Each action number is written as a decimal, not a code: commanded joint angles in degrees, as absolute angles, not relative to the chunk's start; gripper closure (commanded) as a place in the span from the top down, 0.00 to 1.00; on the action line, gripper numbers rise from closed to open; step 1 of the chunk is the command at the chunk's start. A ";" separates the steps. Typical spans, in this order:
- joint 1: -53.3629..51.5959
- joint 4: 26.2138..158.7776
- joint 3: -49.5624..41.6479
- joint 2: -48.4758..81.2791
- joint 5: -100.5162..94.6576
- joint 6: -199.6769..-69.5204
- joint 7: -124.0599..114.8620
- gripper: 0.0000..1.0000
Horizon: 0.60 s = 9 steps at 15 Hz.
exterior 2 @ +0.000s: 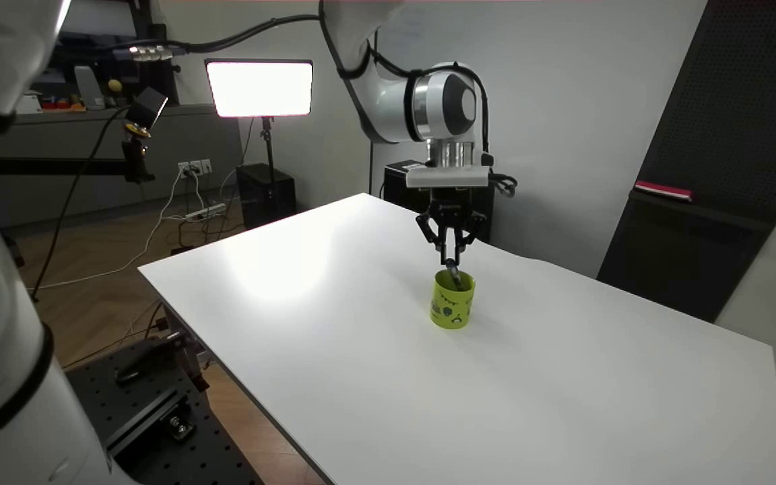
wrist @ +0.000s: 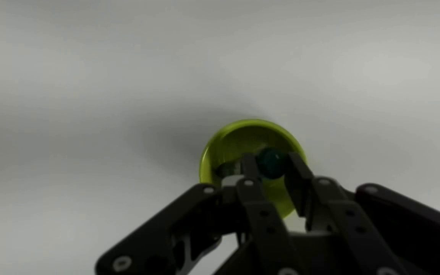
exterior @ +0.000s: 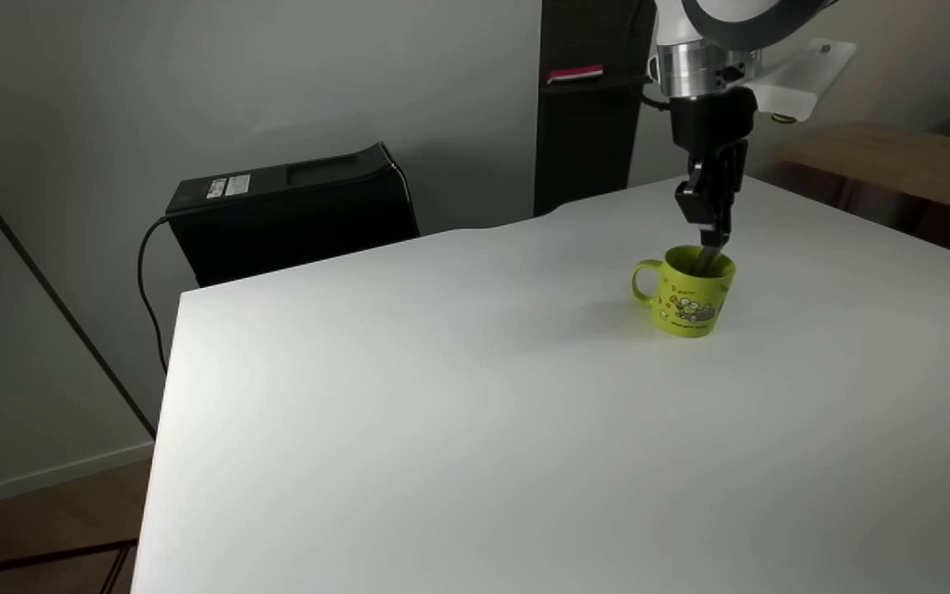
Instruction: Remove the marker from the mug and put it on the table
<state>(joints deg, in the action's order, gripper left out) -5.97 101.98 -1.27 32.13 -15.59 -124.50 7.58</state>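
Note:
The yellow-green mug (exterior: 693, 307) stands upright on the white table (exterior: 409, 429); it also shows in an exterior view (exterior 2: 450, 311) and in the wrist view (wrist: 209, 162). The marker (exterior 2: 456, 277) leans inside the mug with its top above the rim. Its dark teal end (wrist: 272, 163) lies between the fingertips in the wrist view. My gripper (exterior 2: 450, 259) is above the mug, pointing down, with both fingers against the marker's top. A dark piece with a pale band inside the mug is partly hidden by a finger; it seems to be the marker's lower part.
The mug's handle (exterior: 641, 280) sticks out to one side. A black box (exterior: 293, 210) stands behind the table's edge. A lit lamp panel (exterior 2: 260, 88) and a dark cabinet (exterior 2: 711, 155) stand beyond the table.

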 commanded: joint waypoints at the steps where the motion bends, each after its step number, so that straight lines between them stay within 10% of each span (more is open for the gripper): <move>1: -5.20 98.09 -0.97 31.09 -14.84 -121.06 5.69 0.06; 9: -1.08 89.04 0.69 28.55 -4.70 -106.03 9.01 0.06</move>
